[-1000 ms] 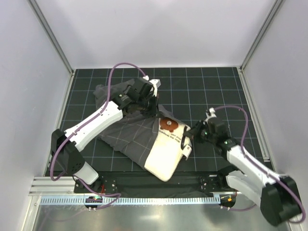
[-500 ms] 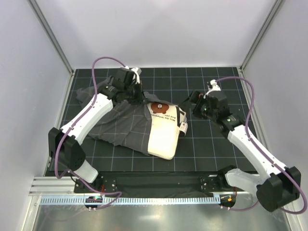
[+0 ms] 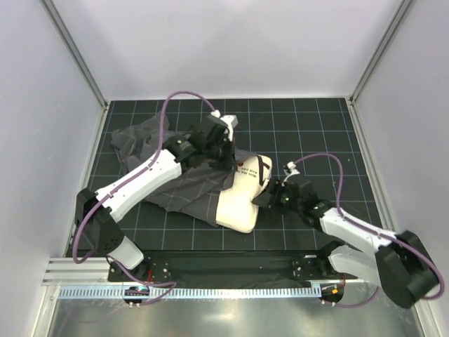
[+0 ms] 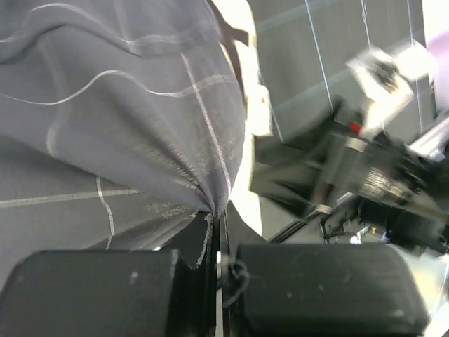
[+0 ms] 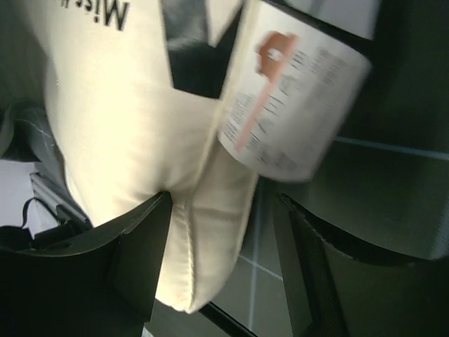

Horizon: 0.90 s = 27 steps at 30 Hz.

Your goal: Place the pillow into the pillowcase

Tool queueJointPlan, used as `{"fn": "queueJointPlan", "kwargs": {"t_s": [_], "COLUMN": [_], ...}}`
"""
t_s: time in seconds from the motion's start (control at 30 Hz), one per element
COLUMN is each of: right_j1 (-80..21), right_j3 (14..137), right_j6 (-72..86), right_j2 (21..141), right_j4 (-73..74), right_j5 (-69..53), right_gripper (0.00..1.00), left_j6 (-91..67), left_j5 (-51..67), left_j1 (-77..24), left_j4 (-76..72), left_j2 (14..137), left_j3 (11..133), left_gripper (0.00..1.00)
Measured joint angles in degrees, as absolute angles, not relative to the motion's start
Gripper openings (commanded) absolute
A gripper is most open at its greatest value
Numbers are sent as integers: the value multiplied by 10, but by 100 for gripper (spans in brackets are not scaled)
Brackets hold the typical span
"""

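The cream pillow lies mid-table with its left side inside the dark grey checked pillowcase. My left gripper is shut on a bunched fold of the pillowcase at its mouth, over the pillow's printed end. The fold runs into the closed jaws of the left gripper. My right gripper sits at the pillow's right edge. In the right wrist view the gripper is open, with the pillow's seamed edge between the fingers, against the left one and apart from the right. A white printed label hangs from the pillow.
A black gridded mat covers the table, with white walls on three sides. The pillowcase's loose end bunches at the far left. A metal rail runs along the near edge by the arm bases.
The left gripper pulled the pillowcase mouth right and nearer over the pillow's print. The right gripper swung from the far right down to the pillow's right edge, jaws apart.
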State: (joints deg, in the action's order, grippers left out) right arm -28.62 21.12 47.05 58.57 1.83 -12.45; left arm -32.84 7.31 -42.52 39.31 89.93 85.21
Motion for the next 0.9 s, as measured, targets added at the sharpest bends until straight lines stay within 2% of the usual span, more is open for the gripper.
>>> {"fn": "queueJointPlan", "kwargs": {"t_s": [0.1,0.13,0.27,0.37,0.43,0.57,0.7,0.9], "right_j1": [-330,-342,-368,-372,-373,-373,-373,-373], "right_j3": [219,231,269,269,269,269,268,291], "right_j6": [484,487,508,531,543,551,544,500], "right_j2": [658,688,794,827,837,824,758,625], "right_j4": [-65,-86,-179,-251,-291,-345,-355,-300], "right_j5": [-122,-122,-140,-160,-171,-182,-177,-159], "right_gripper": [55,47,34,27,27,27,25,13], "left_j6": [-342,-348,-368,-380,-387,-408,-418,-429], "left_j5": [42,30,-6,-10,-8,6,20,66], "left_j1": [-487,-507,-572,-585,-584,-582,-583,-551], "left_j4": [397,397,401,415,416,418,411,398], "left_j2": [899,899,900,901,902,902,901,887], "left_j3": [852,852,856,884,911,974,1012,1053], "left_gripper": [0,0,0,0,0,0,0,0]}}
